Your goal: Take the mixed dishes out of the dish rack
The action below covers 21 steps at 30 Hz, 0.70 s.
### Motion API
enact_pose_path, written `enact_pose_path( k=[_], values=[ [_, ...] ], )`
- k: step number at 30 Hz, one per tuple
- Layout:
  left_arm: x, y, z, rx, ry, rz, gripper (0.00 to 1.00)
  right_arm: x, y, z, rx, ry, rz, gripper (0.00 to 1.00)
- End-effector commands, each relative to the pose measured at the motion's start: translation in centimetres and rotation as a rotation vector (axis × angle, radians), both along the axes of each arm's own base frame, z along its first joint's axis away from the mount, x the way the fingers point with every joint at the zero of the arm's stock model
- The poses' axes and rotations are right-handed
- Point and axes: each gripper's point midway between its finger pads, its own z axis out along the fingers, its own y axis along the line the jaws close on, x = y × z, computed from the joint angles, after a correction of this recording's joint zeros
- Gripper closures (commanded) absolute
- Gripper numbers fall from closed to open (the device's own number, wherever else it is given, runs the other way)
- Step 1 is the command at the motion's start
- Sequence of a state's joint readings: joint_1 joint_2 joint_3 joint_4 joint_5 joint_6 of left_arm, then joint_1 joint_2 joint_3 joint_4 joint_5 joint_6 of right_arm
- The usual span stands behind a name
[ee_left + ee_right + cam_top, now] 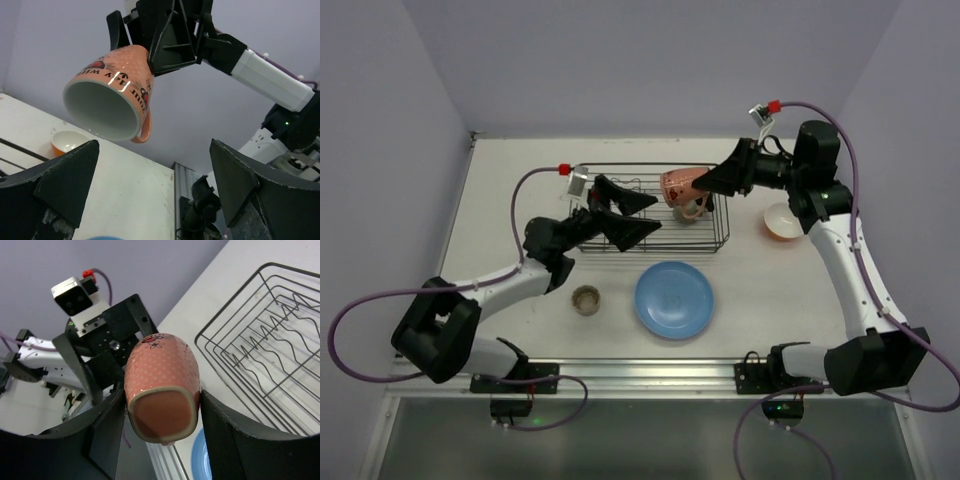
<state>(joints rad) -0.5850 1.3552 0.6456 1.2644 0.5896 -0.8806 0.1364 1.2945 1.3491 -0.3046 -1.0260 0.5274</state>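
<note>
My right gripper (705,185) is shut on a pink patterned cup (682,186) and holds it tilted in the air above the right end of the black wire dish rack (724,222). In the right wrist view the cup's base (162,412) sits between my fingers (235,435), with the rack's prongs (270,340) bare below. My left gripper (657,216) is open and empty over the rack's middle. Its wrist view shows the cup's white inside (102,110) above and between its fingers (240,185). A blue plate (674,299), an olive-grey cup (586,299) and an orange bowl (782,221) stand on the table.
The blue plate lies just in front of the rack, and the olive-grey cup stands to its left. The orange bowl (67,142) is right of the rack, close under the right arm. Purple-grey walls close in the back and both sides.
</note>
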Motion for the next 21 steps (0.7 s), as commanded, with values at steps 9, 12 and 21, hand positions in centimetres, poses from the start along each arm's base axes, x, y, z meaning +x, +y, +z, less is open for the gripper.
enact_pose_path(
  k=[9, 12, 21],
  values=[
    [-1.0, -2.6, 3.8, -0.023, -0.091, -0.155, 0.12, -2.6, 0.7, 2.8, 0.092, -0.094, 0.138, 1.00],
    [-1.1, -3.3, 4.2, -0.023, -0.096, -0.164, 0.26, -2.3, 0.7, 2.5, 0.089, -0.085, 0.132, 1.00],
    [-0.6, -4.2, 3.9, -0.002, -0.070, -0.147, 1.00, -1.7, 0.6, 2.0, 0.078, -0.075, 0.106, 1.00]
  ],
)
